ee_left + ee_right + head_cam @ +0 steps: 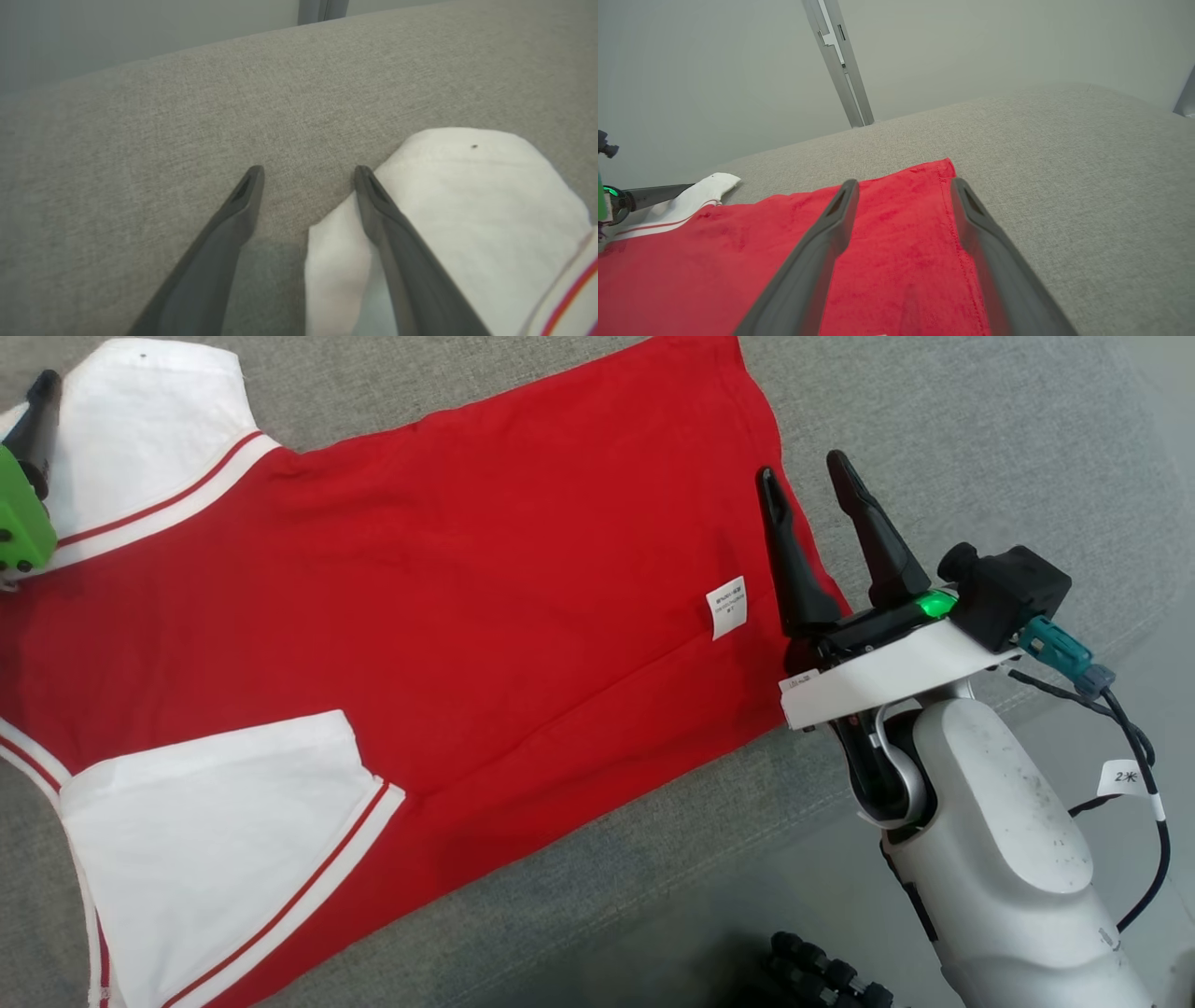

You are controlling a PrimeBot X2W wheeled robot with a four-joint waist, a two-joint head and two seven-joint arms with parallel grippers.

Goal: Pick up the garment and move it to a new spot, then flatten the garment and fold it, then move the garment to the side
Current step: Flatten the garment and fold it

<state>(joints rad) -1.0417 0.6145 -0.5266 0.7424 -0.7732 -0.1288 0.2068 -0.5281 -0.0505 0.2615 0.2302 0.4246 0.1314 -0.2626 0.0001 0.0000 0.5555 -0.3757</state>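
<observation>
A red garment [485,579] with white, red-striped sleeves lies spread flat on the grey cushion [980,420], a white label [727,607] near its hem. My right gripper [803,467] is open over the hem edge [952,233], one finger above the red cloth and one beyond it. At the far left my left gripper [37,392] reaches the upper white sleeve [140,429]. In the left wrist view that gripper [308,171] is open, its right finger lying over the sleeve's white edge [458,196]. Nothing is held.
The cushion's near edge runs diagonally under my right forearm [1008,840]. A black ribbed object [822,975] sits at the bottom. A grey wall and a metal post [840,65] stand behind the cushion's far edge.
</observation>
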